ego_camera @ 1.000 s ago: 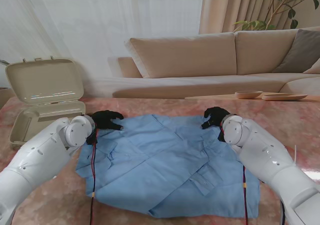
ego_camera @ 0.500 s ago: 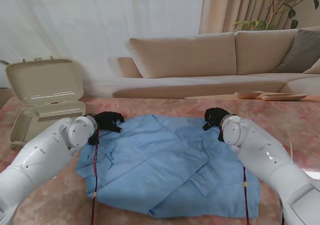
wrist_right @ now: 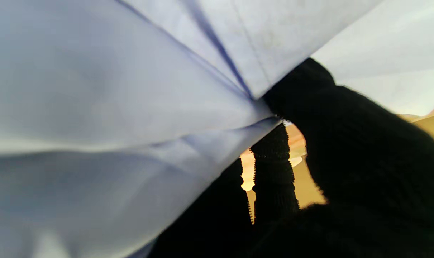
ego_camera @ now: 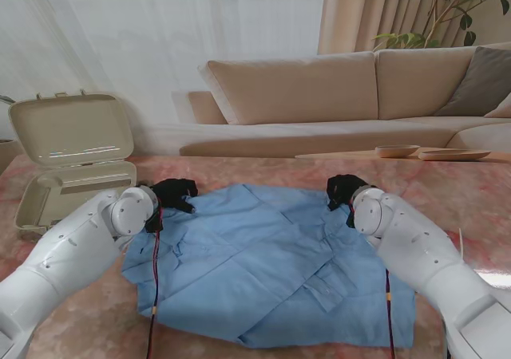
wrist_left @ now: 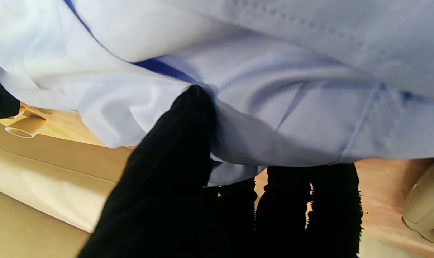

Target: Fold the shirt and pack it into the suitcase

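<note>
A: Surface and surroundings?
B: Pink marbled table (ego_camera: pixel 239 171) in a living room; beige sofa (ego_camera: pixel 335 88) behind it, curtained window beyond.

A: Far left corner?
B: Beige suitcase (ego_camera: pixel 68 159), lid raised, standing apart from the garment.

A: The shirt?
B: Blue shirt (ego_camera: pixel 263 263), partly folded, lying across the table's middle toward the near edge.

A: Left hand?
B: Left hand (ego_camera: pixel 174 193), black-gloved, at the shirt's far left corner. Its wrist view shows the fingers (wrist_left: pixel 173 157) still part open around a bunched fold of cloth.

A: Right hand?
B: Right hand (ego_camera: pixel 343 190) at the far right corner, fingers (wrist_right: pixel 274 172) closing on the fabric edge.
</note>
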You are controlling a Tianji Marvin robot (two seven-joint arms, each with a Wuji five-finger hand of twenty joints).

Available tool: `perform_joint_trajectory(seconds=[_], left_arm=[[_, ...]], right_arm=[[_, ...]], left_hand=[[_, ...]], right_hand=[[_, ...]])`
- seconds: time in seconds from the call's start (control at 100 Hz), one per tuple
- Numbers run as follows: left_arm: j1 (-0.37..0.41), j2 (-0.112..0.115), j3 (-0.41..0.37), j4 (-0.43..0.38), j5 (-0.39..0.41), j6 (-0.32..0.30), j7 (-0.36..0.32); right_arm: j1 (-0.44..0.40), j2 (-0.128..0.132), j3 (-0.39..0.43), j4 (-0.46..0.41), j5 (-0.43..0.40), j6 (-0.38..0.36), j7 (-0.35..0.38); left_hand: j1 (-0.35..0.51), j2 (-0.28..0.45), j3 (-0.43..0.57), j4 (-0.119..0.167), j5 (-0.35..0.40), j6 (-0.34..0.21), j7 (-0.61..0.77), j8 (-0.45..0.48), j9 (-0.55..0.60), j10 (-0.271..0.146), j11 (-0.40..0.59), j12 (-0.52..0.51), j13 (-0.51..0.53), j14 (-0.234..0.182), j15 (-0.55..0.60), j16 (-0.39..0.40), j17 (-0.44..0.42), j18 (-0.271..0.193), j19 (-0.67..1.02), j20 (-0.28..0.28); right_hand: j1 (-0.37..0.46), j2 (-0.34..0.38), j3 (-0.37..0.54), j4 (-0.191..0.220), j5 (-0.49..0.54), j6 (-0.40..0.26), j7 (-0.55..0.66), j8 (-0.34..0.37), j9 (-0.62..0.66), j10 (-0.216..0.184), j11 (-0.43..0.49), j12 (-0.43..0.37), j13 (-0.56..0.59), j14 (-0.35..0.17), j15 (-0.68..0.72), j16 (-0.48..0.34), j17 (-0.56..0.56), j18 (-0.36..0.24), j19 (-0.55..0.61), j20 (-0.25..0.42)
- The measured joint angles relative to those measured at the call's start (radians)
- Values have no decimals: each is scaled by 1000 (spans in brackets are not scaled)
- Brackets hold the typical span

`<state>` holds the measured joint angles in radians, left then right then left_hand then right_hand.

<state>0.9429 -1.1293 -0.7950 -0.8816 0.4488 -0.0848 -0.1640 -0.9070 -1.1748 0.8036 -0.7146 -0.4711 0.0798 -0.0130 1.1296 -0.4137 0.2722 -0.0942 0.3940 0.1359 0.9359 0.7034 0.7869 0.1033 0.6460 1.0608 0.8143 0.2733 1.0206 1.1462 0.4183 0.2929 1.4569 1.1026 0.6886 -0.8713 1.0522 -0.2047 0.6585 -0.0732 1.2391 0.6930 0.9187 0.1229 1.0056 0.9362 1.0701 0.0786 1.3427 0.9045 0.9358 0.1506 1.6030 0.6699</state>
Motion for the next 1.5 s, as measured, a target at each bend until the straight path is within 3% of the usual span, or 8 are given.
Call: perform_joint_trajectory(seconds=[0.47, 0.56, 0.63, 0.72, 0.84, 0.92, 1.09, 1.5], left_arm=[[26, -7, -69, -42, -35, 34, 0], [30, -10, -83, -45, -36, 36, 17], [32, -12, -88, -45, -41, 38, 35], [31, -17, -93, -41, -52, 43, 44], [19, -27, -95, -22, -70, 48, 53], [7, -31, -95, -11, -80, 50, 55], [-15, -36, -97, -2, -82, 51, 65], [45, -30, -223, -153, -46, 88, 88]], right_arm=[[-70, 17, 119, -142, 5, 8, 30], [-76, 18, 129, -153, 3, -1, 21], [-77, 18, 131, -156, 0, -9, 6], [-76, 17, 134, -160, 0, -11, -5], [-70, 15, 134, -164, 0, -10, -9], [-60, 13, 131, -164, 1, -6, -10], [-42, 12, 127, -180, -4, 7, -8], [-108, 19, 247, -370, -88, 30, -43]], left_hand=[[-24, -78, 307, -3, 1, -18, 171, 86, 39, 5, 104, 10, 77, -4, 101, 41, 92, 0, 84, 14], [-24, -86, 318, -4, 2, -18, 181, 86, 50, 13, 109, 10, 98, -9, 103, 41, 105, 0, 84, 14], [-24, -87, 328, -4, 2, -18, 181, 86, 50, 15, 109, 10, 98, -9, 103, 41, 108, 0, 84, 14], [-24, -87, 328, -4, 2, -18, 181, 87, 50, 18, 109, 10, 102, -9, 103, 41, 114, 0, 86, 14], [-24, -89, 337, -4, 2, -18, 181, 87, 50, 25, 109, 10, 102, -10, 103, 41, 116, 0, 94, 14], [-24, -89, 337, -4, 2, -18, 181, 87, 50, 26, 109, 10, 102, -10, 103, 41, 116, 0, 96, 14], [-24, -89, 337, -4, 2, -18, 182, 87, 50, 26, 109, 10, 103, -10, 103, 41, 116, 0, 96, 14], [-23, -89, 337, -4, 2, -18, 182, 87, 50, 26, 110, 18, 103, -10, 103, 41, 116, 0, 97, 14]], right_hand=[[55, -51, 122, 99, 50, 0, 95, 12, 78, 20, 77, 3, 187, -47, 118, 0, 125, -37, 206, 14], [67, -68, 142, 99, 73, 0, 99, 13, 79, 24, 77, 13, 189, -48, 137, 0, 13, 131, -259, -527], [67, -82, 153, 100, 88, 0, 104, 13, 80, 25, 77, 23, 190, -48, 148, 2, 23, 156, -375, -650], [67, -89, 166, 110, 97, 0, 105, 22, 88, 28, 77, 37, 201, -47, 172, 13, 180, 3, 117, -93], [67, -89, 173, 121, 98, 0, 106, 27, 88, 28, 77, 41, 201, -47, 180, 18, 193, -4, 178, 18], [67, -89, 181, 121, 99, 0, 106, 28, 88, 29, 77, 49, 201, -47, 181, 21, 91, -3, 193, 390], [80, -89, 182, 121, 99, 0, 106, 39, 88, 29, 77, 51, 201, -47, 181, 21, 67, 13, 179, 180], [105, -93, 182, 122, 110, 0, 106, 39, 88, 32, 77, 54, 201, -46, 181, 26, 52, 21, 178, 178]])
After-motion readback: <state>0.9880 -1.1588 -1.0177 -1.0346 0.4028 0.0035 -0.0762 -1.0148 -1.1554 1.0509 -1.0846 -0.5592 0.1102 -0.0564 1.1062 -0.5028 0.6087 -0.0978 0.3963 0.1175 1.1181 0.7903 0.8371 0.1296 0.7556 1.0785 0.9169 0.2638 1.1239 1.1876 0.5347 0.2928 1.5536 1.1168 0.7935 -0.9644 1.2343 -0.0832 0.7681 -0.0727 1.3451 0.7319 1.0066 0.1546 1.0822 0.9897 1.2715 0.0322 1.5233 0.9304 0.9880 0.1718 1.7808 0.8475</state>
